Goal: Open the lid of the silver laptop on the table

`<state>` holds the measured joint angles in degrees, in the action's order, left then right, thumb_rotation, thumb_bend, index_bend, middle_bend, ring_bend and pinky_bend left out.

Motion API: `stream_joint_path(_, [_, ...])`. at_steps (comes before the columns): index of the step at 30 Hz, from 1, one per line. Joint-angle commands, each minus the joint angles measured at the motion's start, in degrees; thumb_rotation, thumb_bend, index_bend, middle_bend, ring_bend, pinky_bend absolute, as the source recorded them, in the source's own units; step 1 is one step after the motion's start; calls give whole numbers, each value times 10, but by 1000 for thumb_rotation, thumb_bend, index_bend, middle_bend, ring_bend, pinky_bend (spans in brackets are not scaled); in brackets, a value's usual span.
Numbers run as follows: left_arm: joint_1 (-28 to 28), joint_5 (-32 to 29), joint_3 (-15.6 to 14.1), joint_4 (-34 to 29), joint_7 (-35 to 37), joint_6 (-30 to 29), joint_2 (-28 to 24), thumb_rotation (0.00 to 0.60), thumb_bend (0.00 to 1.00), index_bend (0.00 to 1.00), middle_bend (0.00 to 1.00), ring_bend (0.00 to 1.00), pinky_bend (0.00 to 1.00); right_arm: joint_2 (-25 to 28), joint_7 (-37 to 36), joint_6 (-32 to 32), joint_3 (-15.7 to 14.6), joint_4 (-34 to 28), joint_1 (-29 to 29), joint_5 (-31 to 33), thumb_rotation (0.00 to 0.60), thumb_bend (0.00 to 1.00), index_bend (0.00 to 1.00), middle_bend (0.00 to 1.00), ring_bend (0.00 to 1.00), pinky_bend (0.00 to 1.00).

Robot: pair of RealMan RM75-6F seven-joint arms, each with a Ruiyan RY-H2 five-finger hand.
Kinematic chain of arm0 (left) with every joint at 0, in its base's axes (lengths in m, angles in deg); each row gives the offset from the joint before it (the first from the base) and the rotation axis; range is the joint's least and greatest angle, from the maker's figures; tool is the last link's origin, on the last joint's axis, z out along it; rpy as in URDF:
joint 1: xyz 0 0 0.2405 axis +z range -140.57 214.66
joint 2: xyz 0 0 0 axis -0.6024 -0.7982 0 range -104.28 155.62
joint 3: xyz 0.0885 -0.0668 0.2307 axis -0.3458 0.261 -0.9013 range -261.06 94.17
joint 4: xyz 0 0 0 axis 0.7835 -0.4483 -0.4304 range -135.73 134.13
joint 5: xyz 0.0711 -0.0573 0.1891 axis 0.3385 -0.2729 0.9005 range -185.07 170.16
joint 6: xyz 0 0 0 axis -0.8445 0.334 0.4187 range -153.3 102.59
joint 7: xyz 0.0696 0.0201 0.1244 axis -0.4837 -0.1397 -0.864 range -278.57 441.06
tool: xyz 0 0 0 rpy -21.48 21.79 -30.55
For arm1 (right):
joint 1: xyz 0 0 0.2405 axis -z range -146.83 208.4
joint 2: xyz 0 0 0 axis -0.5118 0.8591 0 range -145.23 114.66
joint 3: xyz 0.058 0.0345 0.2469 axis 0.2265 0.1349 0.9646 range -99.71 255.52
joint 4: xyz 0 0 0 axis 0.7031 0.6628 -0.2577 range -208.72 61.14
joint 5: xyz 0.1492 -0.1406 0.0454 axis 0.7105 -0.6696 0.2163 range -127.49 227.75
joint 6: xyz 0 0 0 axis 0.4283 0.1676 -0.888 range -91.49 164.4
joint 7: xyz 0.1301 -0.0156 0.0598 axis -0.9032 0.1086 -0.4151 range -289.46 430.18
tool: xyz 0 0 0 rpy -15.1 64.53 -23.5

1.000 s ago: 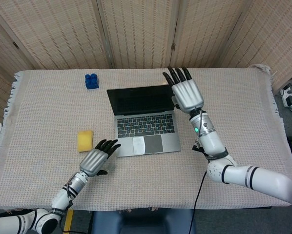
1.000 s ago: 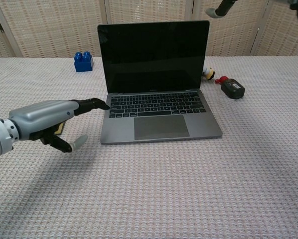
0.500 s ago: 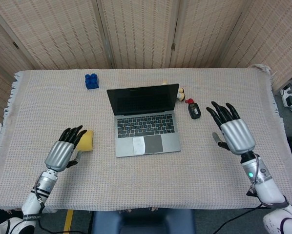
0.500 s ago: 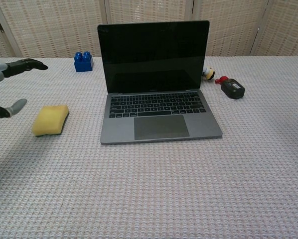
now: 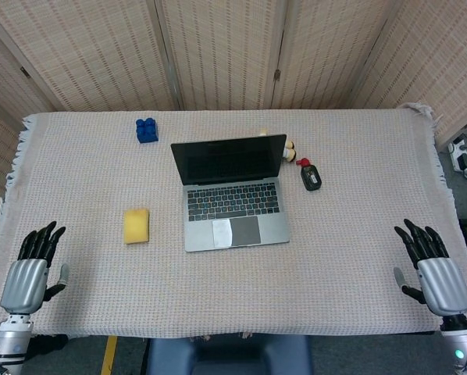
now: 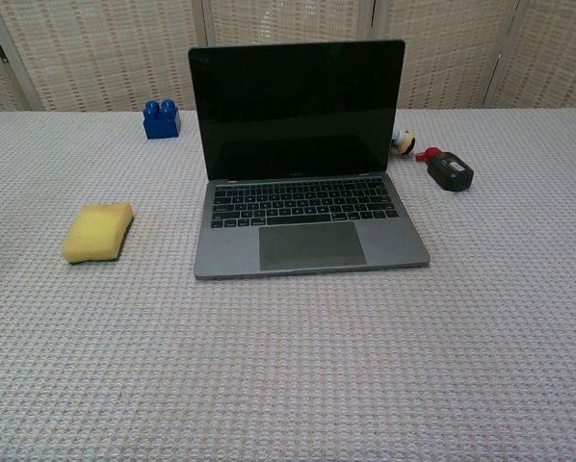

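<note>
The silver laptop (image 5: 232, 192) (image 6: 302, 164) stands at the table's middle with its lid raised and its dark screen facing me. My left hand (image 5: 29, 269) hovers at the near left edge of the table, fingers spread, holding nothing. At the near right edge my right hand (image 5: 434, 270) is likewise open and empty. Both hands are far from the laptop. Neither hand shows in the chest view.
A yellow sponge (image 5: 137, 225) (image 6: 97, 231) lies left of the laptop. A blue block (image 5: 146, 130) (image 6: 161, 118) sits at the back left. A small black device (image 5: 311, 177) (image 6: 449, 170) and a little figure (image 5: 290, 148) lie right of the lid. Woven screens stand behind the table.
Both hands have drawn back from the laptop to the table's near corners. The right hand left the lid's top edge, the left moved away from the laptop's front. The lid stays raised.
</note>
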<state>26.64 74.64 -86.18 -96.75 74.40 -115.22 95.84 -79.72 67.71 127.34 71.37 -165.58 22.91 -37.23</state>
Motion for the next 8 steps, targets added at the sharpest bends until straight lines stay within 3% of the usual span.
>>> stream_joint_path(1, [26,19,-13,3,-8,-27,7,600,611,0,1,0,0,-15,-17,6,-4,20,17,-6,600,492,0,2,64,0])
stream_joint_path(8, [46,35,-5,11,-6,-46,23,600,611,0,1,0,0,-25,-14,5,6,29,24,-25,600,492,0,2,62,0])
